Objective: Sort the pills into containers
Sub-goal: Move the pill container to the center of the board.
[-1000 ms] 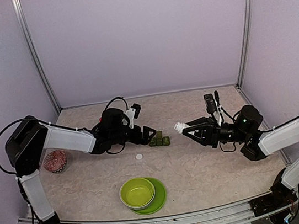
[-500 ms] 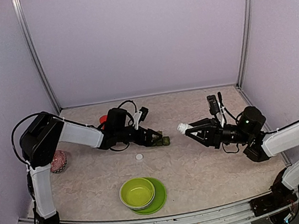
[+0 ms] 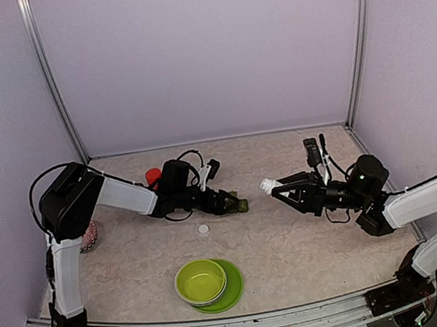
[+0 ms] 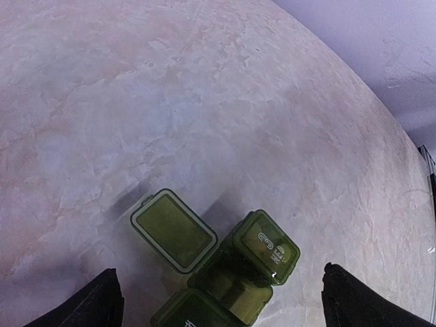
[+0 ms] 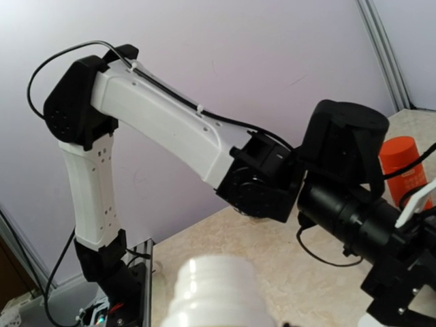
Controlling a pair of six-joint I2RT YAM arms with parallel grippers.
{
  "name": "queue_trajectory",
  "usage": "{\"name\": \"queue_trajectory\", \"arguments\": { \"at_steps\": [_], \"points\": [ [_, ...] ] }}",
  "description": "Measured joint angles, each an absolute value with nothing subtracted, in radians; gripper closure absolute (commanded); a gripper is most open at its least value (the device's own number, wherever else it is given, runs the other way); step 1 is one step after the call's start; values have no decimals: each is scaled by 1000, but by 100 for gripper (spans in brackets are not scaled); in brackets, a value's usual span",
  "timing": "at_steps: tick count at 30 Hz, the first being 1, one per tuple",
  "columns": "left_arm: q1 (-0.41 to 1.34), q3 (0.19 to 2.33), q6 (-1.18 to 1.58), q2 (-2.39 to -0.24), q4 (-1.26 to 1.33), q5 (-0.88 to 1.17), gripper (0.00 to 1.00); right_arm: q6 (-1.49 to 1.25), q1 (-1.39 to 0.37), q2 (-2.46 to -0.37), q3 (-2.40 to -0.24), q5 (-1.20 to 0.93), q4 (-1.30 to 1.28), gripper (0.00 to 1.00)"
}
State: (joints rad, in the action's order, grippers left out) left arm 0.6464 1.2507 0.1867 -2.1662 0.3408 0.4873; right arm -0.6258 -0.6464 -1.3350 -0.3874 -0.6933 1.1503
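Left wrist: containers (image 4: 228, 283) carry an embossed, unreadable lid logo.

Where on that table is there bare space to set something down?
Widest bare patch: front right, between the lime bowl and the right hand. Also the back strip behind both hands, and front left of the bowl. Crowded mid-left: the left hand, green containers, white disc.

white bottle (image 5: 216, 289): threaded neck, bottom centre | left arm (image 5: 170, 129): stretched across | orange-red bottle (image 5: 402, 163): upright, right edge
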Motion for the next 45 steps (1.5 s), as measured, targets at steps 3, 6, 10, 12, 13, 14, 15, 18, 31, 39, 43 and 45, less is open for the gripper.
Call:
{"name": "queue_trajectory", "arguments": {
  "at_steps": [3,6,10,12,13,14,15,18,31,39,43,45],
  "points": [
    [647,1253,193,-2168,336,492,9,-625,-644,-1334,-387,-693,1147,78],
    [650,1253,200,-2169,329,503,10,-622,-641,-1328,-387,-693,1140,78],
    [660,1258,199,-2181,322,528,10,-620,-632,-1326,-387,-693,1132,78],
    [668,1266,199,-2195,320,539,10,-619,-631,-1326,-387,-694,1125,78],
    [673,1271,196,-2200,323,546,10,-619,-630,-1326,-387,-694,1123,78],
    [678,1277,196,-2204,321,550,10,-619,-630,-1326,-387,-694,1119,78],
    [683,1285,196,-2209,321,552,10,-619,-628,-1326,-387,-695,1118,78],
    [699,1305,195,-2223,319,563,10,-619,-625,-1326,-387,-695,1112,78],
    [731,1399,152,-2280,277,613,5,-608,-616,-1310,-387,-695,1095,78],
    [714,1277,184,-2218,372,551,1,-599,-587,-1293,-379,-694,1084,78],
    [706,1219,205,-2175,387,510,1,-594,-565,-1292,-379,-696,1080,78],
    [704,1200,208,-2151,386,486,1,-593,-551,-1293,-379,-701,1081,78]
  ]
}}
